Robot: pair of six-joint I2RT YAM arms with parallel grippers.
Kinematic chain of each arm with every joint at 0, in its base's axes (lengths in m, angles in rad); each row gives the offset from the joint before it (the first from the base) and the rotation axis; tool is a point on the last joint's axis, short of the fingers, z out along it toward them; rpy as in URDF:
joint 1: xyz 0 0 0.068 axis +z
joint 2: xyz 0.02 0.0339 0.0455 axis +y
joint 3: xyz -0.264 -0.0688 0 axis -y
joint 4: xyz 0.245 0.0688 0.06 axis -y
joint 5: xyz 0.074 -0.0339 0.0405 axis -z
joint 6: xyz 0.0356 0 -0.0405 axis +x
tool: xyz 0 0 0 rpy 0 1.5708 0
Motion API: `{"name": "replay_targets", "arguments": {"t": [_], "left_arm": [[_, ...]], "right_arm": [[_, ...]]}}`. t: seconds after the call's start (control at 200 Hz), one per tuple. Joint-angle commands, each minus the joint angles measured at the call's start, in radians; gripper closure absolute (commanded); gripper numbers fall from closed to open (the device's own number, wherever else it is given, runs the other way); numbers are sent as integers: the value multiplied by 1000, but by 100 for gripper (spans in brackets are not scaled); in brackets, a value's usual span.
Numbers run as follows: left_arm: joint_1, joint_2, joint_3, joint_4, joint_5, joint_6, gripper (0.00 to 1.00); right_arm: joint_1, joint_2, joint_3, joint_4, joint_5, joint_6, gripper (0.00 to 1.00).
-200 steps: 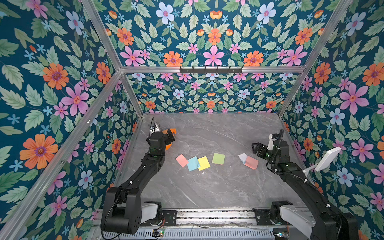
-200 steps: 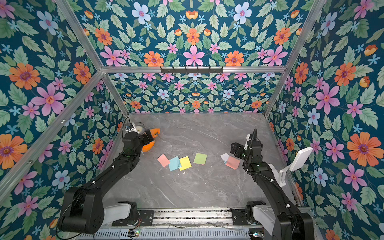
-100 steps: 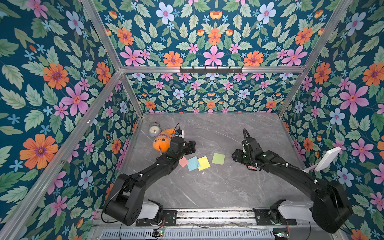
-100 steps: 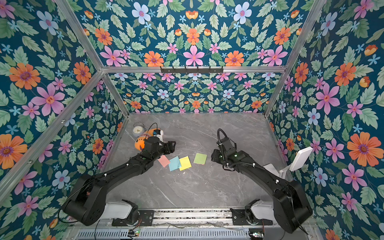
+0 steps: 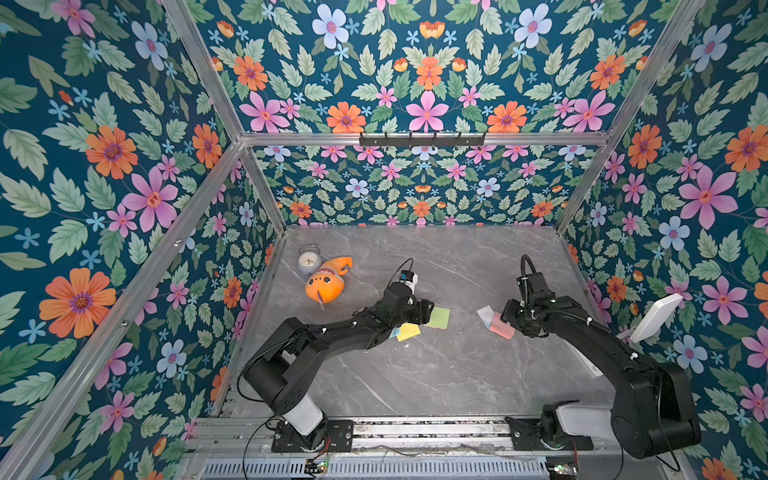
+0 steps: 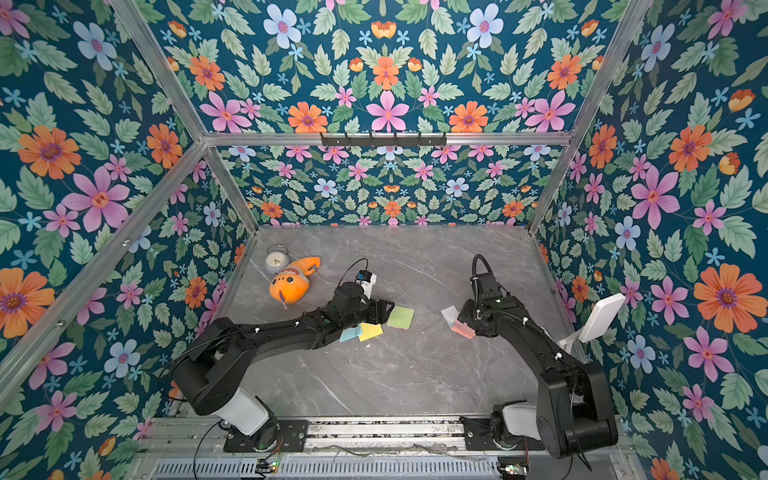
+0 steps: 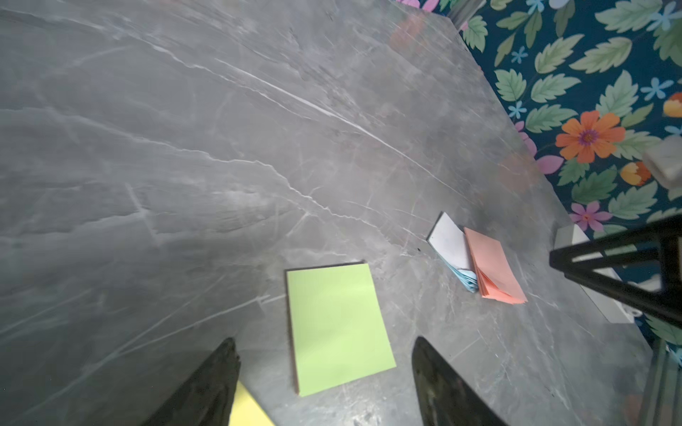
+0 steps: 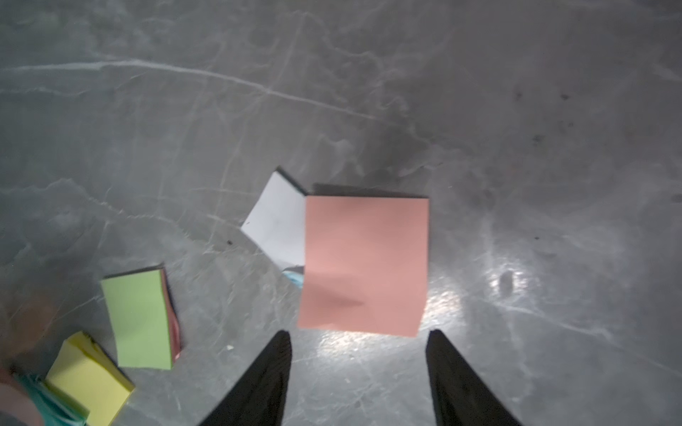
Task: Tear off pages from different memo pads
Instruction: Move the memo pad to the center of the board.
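Grey marble tabletop (image 5: 415, 374) bore the green memo pad (image 7: 337, 328) just ahead of your left gripper (image 7: 324, 340), the salmon memo pad (image 8: 363, 265) just ahead of your right gripper (image 8: 358, 332); both claws were spread and empty, likely poised for peeling

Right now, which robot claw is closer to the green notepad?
Left. The left gripper, jaws open, straddles the green pad at its near end; the right gripper is farther off, at the salmon pad.

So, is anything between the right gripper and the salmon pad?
Nothing visible does. The open right gripper hangs at the near edge of the salmon pad; a white sheet lies beside the pad.
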Motion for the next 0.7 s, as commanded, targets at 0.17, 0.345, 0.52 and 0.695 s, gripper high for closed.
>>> {"name": "replay_targets", "arguments": {"t": [0.17, 0.345, 0.52, 0.695], "left_arm": [[-32, 100, 89, 49, 92, -12, 26], [-35, 124, 107, 37, 107, -12, 27], [-35, 122, 106, 34, 106, -14, 27], [-35, 90, 86, 22, 85, -3, 27]], "right_arm": [[-94, 144, 10, 136, -98, -34, 30], [-97, 230, 19, 233, -161, 6, 30], [14, 300, 40, 221, -151, 16, 33], [156, 368, 86, 208, -121, 58, 34]]}}
